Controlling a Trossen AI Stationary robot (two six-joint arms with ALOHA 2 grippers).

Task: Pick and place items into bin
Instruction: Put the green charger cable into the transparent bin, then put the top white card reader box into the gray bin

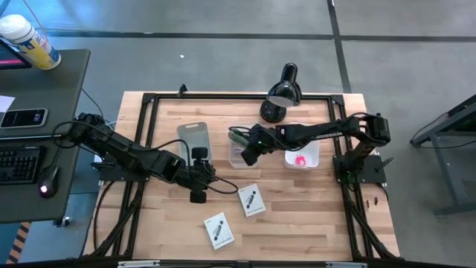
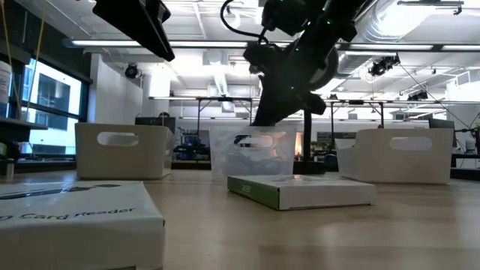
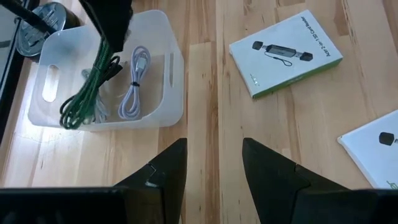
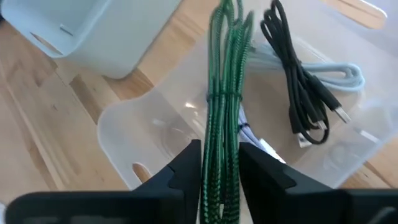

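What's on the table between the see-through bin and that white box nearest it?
Only bare wood. The left wrist view shows nothing lying between the clear bin and the card reader box.

Both arms matte black throughout, built of jointed links with rounded joint housings. Left arm (image 1: 126, 152): long slim segments, black cable looping alongside near the base. Right arm (image 1: 327, 132): same build, thicker blocky housing at the shoulder end, mounted on a dark base plate.

Left pincer (image 3: 214, 163): two broad, flat black fingers (image 3: 171, 171), angular, tapering toward blunt tips, smooth faces with a slight sheen.

Right pincer (image 4: 219, 168): same black angular fingers (image 4: 183, 171), chamfered edges, no markings visible.

Low view: dark, bulky wrist housing, black cable arcing above.
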